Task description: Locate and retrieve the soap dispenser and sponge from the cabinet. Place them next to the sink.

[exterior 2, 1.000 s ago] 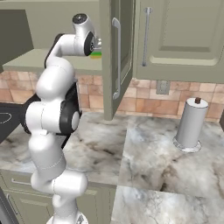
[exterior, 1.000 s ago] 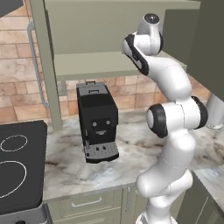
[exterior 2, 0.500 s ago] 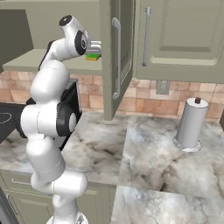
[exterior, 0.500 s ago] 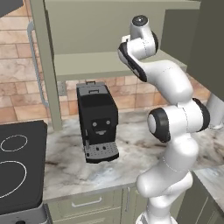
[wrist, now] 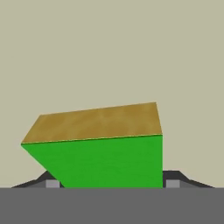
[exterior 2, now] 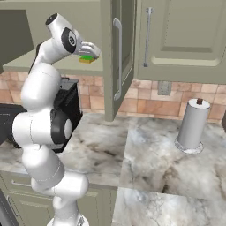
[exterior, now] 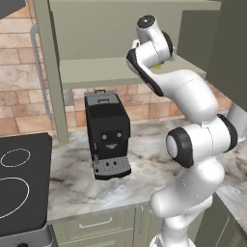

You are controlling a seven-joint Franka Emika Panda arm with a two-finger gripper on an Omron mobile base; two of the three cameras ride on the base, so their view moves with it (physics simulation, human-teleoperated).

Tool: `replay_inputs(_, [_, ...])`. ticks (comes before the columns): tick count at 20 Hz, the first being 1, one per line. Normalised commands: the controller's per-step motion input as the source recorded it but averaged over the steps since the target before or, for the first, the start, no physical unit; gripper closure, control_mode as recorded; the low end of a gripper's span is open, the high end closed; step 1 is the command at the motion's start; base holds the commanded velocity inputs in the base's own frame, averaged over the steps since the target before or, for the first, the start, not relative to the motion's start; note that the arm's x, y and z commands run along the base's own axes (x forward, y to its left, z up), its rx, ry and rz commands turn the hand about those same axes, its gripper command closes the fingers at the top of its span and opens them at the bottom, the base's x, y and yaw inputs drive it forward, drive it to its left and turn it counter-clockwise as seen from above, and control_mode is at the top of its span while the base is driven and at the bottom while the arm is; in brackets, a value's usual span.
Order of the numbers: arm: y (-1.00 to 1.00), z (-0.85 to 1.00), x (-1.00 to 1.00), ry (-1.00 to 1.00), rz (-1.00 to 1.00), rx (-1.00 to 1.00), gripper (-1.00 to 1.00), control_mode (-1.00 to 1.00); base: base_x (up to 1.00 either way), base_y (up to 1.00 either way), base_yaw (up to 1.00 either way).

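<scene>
Sponge (wrist: 105,151) is held over the open cabinet (exterior 2: 66,66) shelf at six o'clock in the hand view, between the partly open gripper (exterior 2: 90,56) fingers; likely light, soft, best pinched across its flat sides.

No writing, label, brand or number can be read anywhere here, not on the coffee machine (exterior: 107,132) nor the cabinet doors.
</scene>
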Motion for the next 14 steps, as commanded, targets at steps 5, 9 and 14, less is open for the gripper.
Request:
replay_inputs(5, [0.07,0.18,-0.68,0.00,-0.10,0.00,1.00,-1.00,0.00,0.00,0.00])
replay_inputs(9, [0.15,0.16,-0.74,0.00,-0.07,0.00,1.00,-1.00,0.00,0.00,0.00])
replay_inputs(14, [0.20,0.08,-0.79,0.01,-0.04,0.00,1.00,-1.00,0.00,0.00,0.00])
